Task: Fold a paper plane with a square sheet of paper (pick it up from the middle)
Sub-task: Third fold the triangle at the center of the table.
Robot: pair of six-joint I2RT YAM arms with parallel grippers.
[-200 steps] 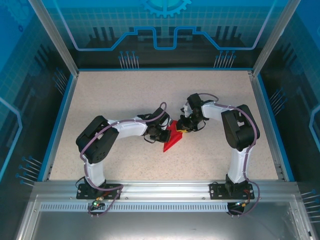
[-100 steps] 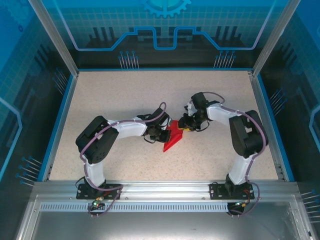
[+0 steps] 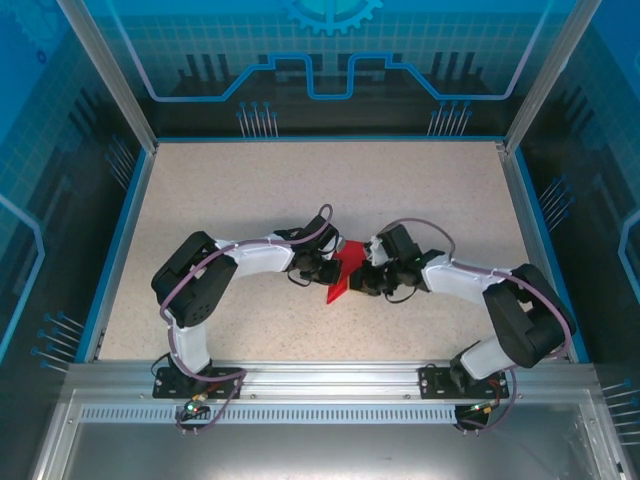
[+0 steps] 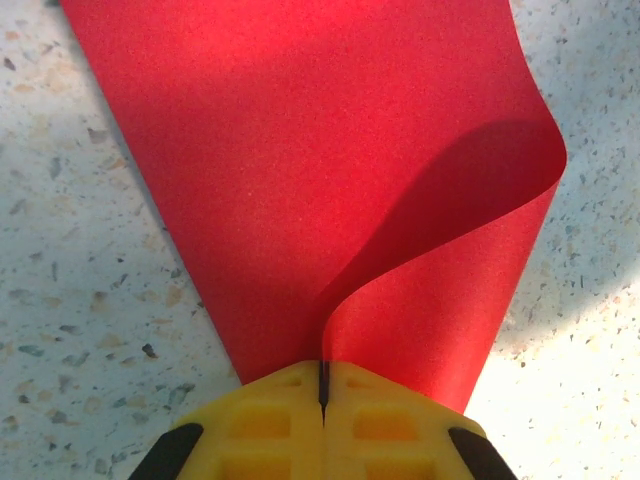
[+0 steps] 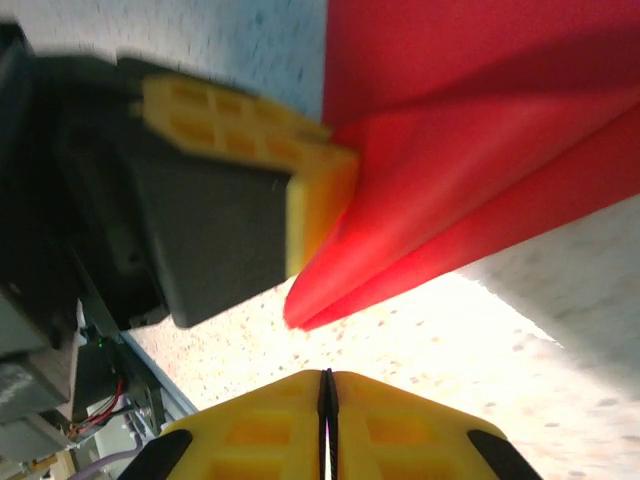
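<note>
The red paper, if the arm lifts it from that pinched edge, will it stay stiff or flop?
Probably floppy: the red paper curls into a loose flap where the left tool pinches it. It looks thin and light, so it would likely sag or swing when lifted. On the speckled table a push would more likely buckle it than slide it.

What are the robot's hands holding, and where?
The left gripper pinches the red sheet of paper near its narrow end, on a curled-up layer. The right gripper is shut on nothing.
</note>
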